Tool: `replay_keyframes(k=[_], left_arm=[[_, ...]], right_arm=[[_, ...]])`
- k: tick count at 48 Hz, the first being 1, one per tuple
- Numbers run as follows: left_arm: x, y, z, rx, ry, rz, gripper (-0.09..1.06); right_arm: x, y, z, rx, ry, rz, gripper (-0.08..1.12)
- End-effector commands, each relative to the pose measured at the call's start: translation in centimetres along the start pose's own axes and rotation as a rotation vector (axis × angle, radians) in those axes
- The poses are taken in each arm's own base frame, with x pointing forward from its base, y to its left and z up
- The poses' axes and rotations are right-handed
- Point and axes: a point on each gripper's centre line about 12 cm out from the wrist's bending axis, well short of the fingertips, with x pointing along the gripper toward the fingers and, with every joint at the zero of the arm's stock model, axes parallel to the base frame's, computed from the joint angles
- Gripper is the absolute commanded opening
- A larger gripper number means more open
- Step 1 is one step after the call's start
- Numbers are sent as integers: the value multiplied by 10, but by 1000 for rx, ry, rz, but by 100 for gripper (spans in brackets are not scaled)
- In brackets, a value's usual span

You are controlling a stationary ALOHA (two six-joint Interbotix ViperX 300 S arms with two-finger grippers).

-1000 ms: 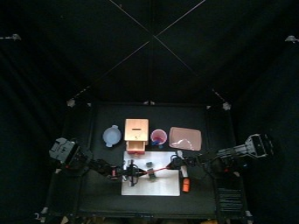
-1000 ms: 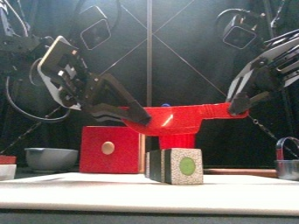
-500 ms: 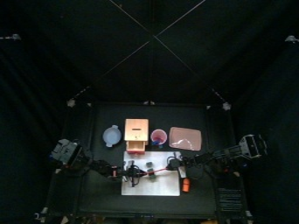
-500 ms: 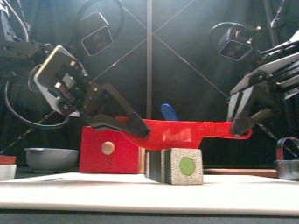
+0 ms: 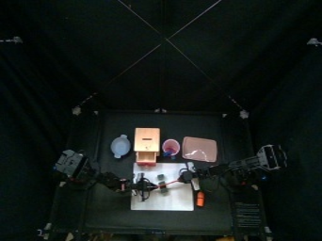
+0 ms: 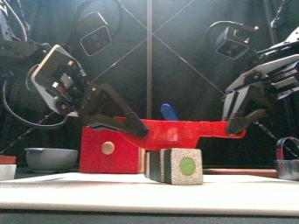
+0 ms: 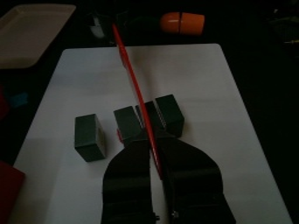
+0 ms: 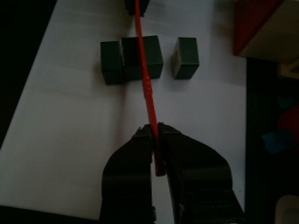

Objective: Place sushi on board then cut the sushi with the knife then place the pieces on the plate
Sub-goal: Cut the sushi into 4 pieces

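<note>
**Red knife** (image 6: 187, 131): held at both ends, level across the table. The left gripper (image 6: 126, 125) is clamped on one end and the right gripper (image 6: 240, 122) on the other. In both wrist views the jaws are closed tight on the knife.

**Change noted:** over the last second the knife has been brought down and levelled, from a raised, slightly tilted carry to a line just above the sushi roll (image 6: 176, 164). In the last half-second almost no further drop is recorded. A cutting stroke is judged to be at its start. Contact between blade and roll cannot be confirmed.

**Sushi roll:** laid near the middle of the white cutting board (image 7: 222, 96). A single block (image 7: 86, 136) is already parted and stands just beside the rest. A joined pair (image 7: 170, 114) is crossed by the blade at about its seam. Cutting is judged part done, plating not yet begun.

**Clearances:** bare board is left on both sides of the blocks.
- An orange toy (image 7: 184, 19) is lodged just past the board's right edge, near the right gripper.
- The wooden box (image 5: 151, 139) and red cup (image 5: 170, 146) are stood just behind the board.
- The pink tray (image 5: 199, 148) is set behind and to the right, well apart from the blocks.
- The blue-grey bowl (image 5: 120, 145) is kept at the back left.
</note>
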Motion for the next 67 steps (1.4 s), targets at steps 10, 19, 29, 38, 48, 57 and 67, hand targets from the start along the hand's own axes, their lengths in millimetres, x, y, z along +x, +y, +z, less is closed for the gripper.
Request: replay_keyframes(k=[10, 19, 29, 38, 48, 57, 67], left_arm=[[-3, -4, 12, 1, -36, -14, 32], [-3, -4, 13, 0, -38, -14, 32], [-3, -4, 11, -2, -31, -14, 32], [2, -4, 1, 3, -5, -9, 32], [7, -4, -17, -5, 55, 9, 32], [7, -4, -23, -7, 79, 11, 32], [8, -4, -23, -8, 85, 10, 32]], right_arm=[[-3, -13, 21, 8, -78, -30, 36], [-3, -13, 22, 8, -86, -30, 36], [0, -12, 17, 12, -65, -28, 36], [8, -10, 8, 16, -26, -17, 36], [21, -8, -2, 24, 18, -7, 36], [27, -8, -6, 25, 37, -4, 36], [27, -7, -5, 27, 34, -3, 36]])
